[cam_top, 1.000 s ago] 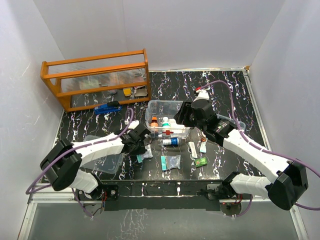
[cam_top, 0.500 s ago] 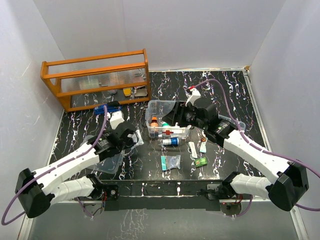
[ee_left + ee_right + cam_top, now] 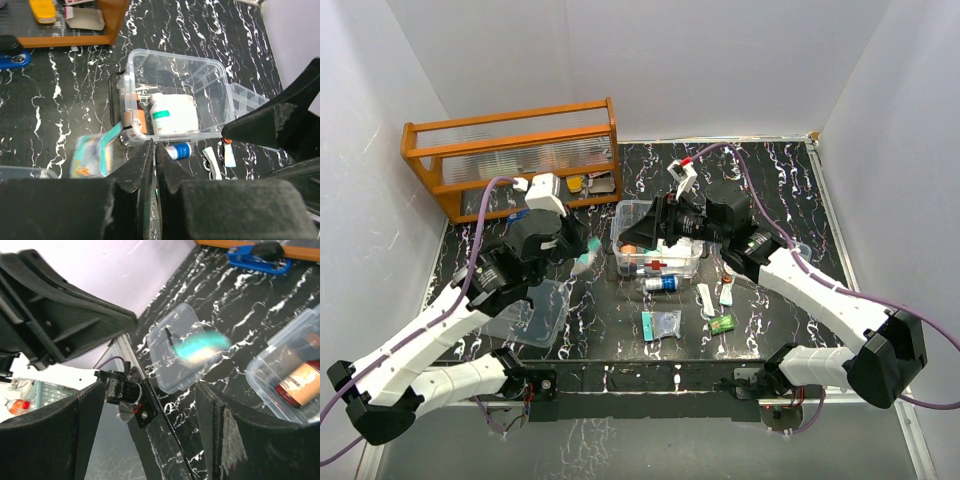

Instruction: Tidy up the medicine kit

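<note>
Broadly, white walls (image 3: 720,60) close in the black, white-veined marble table (image 3: 795,175) on three sides, and its widest bare stretch runs along the back and right edges, behind and beside the arms. An orange wooden rack (image 3: 510,160) fills the rear-left corner, with a blue tool (image 3: 12,57) just in front of it. The medicine kit (image 3: 210,85), lidless, stands mid-table with a white green-labelled bottle (image 3: 172,115) and an amber bottle (image 3: 300,382) inside. Its lid (image 3: 175,357) lies apart from it by the near left edge. The right gripper (image 3: 150,405) hangs over the kit's left end, fingers spread wide with nothing between them. The left gripper (image 3: 152,150), raised between lid and kit, is pressed closed. A blurred teal-edged sachet (image 3: 95,152) shows just beside its tips, and whether it is pinched cannot be told. The narrow strip along the front edge holds a blue-capped vial (image 3: 662,284) near the kit's front wall, a clear pouch (image 3: 662,323), white strips (image 3: 706,298) and a small green packet (image 3: 722,323).
</note>
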